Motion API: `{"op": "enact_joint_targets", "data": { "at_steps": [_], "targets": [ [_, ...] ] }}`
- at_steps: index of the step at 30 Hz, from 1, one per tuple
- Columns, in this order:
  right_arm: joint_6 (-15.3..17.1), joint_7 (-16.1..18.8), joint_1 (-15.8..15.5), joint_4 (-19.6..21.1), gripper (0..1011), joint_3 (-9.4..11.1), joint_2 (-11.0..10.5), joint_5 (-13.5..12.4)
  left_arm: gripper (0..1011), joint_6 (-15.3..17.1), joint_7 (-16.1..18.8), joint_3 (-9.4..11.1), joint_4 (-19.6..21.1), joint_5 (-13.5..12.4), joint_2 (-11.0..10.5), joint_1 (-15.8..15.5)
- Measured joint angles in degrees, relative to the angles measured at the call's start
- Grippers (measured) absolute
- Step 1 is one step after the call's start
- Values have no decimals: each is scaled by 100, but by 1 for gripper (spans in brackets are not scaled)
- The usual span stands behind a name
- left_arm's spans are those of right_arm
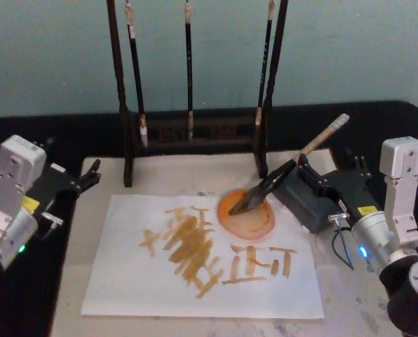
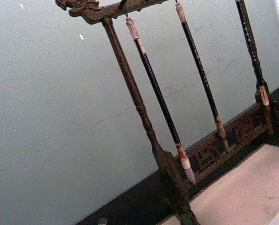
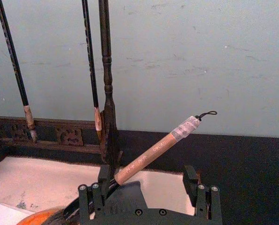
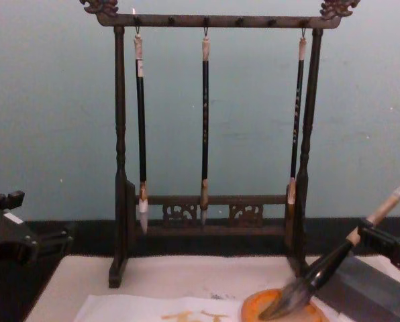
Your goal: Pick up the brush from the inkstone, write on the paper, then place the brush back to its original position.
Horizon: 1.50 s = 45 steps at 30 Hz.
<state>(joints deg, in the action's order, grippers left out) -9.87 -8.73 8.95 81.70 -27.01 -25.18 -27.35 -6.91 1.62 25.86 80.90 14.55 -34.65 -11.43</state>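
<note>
The brush (image 1: 282, 170) leans with its bushy tip in the round orange inkstone (image 1: 264, 222). Its tan handle rises to the back right over a dark grey block (image 1: 298, 206). My right gripper (image 1: 309, 175) stands open at the handle's lower part. In the right wrist view the brush (image 3: 149, 157) passes between the open fingers (image 3: 90, 194), close to one of them. The chest view shows the brush (image 4: 334, 258) slanting down into the inkstone (image 4: 254, 310), with my right gripper (image 4: 388, 243) beside it. The paper (image 1: 195, 284) carries orange-yellow strokes. My left gripper (image 1: 88, 175) stays parked and open at the mat's left edge.
A dark wooden rack (image 1: 195, 133) with three slim hanging brushes (image 4: 205, 121) stands at the back. The paper lies on a beige felt mat (image 1: 72, 270) on a black table. The inkstone overlaps the paper's back right corner.
</note>
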Motion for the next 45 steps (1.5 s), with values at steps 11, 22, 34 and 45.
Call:
{"op": "enact_joint_targets", "data": {
  "at_steps": [11, 22, 34, 45],
  "targets": [
    [0, 2, 1, 7, 1000, 0, -6, -15, 1010, 0, 0, 0, 0, 0, 0, 0],
    [0, 6, 1, 12, 1000, 0, -9, -25, 1010, 0, 0, 0, 0, 0, 0, 0],
    [0, 10, 1, 13, 1000, 0, -10, -32, 1010, 0, 0, 0, 0, 0, 0, 0],
    [0, 9, 0, 13, 1000, 0, -10, -34, 1010, 0, 0, 0, 0, 0, 0, 0]
  ]
}}
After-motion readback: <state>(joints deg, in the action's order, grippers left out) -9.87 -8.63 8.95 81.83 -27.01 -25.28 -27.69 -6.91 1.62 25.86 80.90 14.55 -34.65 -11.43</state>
